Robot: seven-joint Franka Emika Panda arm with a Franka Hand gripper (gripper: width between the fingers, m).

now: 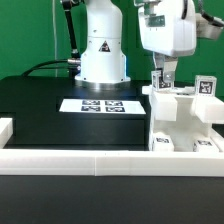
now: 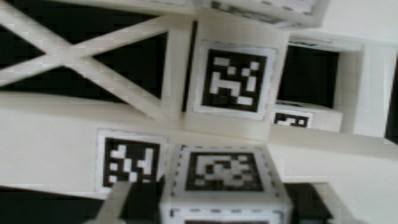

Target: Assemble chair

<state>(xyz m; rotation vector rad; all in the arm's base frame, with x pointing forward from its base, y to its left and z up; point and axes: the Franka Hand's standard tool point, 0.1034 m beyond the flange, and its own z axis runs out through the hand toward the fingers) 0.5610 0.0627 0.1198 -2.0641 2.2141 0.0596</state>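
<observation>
Risk was my first concern. Going left to right in the exterior view, I saw the marker board (image 1: 102, 104) flat on the black table (image 1: 35, 95), then the gripper (image 1: 166, 82) lowered onto the chair (image 1: 185, 118) at that view's right, behind the long white rail (image 1: 70, 152). I could tell that its jaws were closed on a tagged cube. A slightly skewed descent could jam a part or shove the assembly. Only the wrist view showed a crossed brace (image 2: 89, 50) and tagged post (image 2: 221, 177).

Chair (image 1: 185, 115) blocks exterior view's right; marker board (image 1: 100, 105) side open
</observation>
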